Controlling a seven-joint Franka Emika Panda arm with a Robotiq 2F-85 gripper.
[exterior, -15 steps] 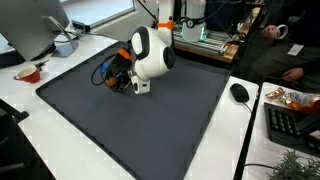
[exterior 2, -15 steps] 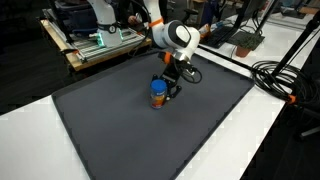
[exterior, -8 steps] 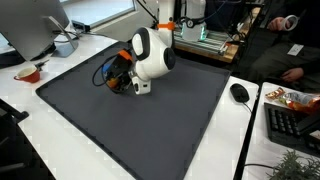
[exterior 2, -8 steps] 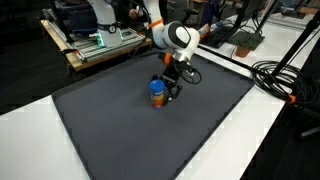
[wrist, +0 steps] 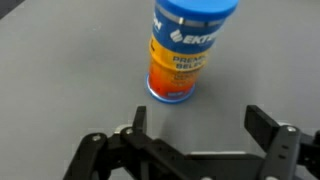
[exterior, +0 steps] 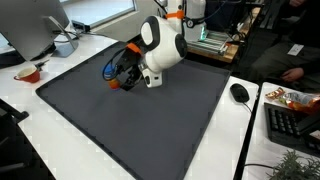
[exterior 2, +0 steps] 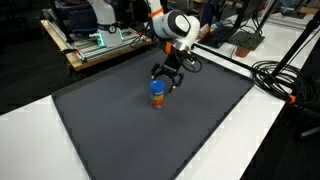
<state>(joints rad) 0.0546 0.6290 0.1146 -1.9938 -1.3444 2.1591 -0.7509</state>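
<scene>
Far left of the white bench (exterior: 22,125) in an exterior view: a computer monitor (exterior: 30,28), a small red bowl (exterior: 29,72) in front of it. Next, spread over the middle of the bench, a large dark grey mat (exterior: 140,125).

On that mat, upright, an orange canister with a blue lid (exterior 2: 157,94). In an exterior view, standing a little left of the mat's centre and well apart from every mat edge. Just above and slightly right of its lid, the claw (exterior 2: 166,79), hanging from the white Franka arm (exterior 2: 176,26). In the wrist view, the claw (wrist: 200,128) wide open and gripping nothing, dark fingers (wrist: 138,120) spread to either side, the canister (wrist: 190,50) beyond their tips and touching neither. Partly legible blue and orange label on the canister's side.

Right of the mat: a black computer mouse (exterior: 239,92), then a black keyboard (exterior: 291,125).
</scene>
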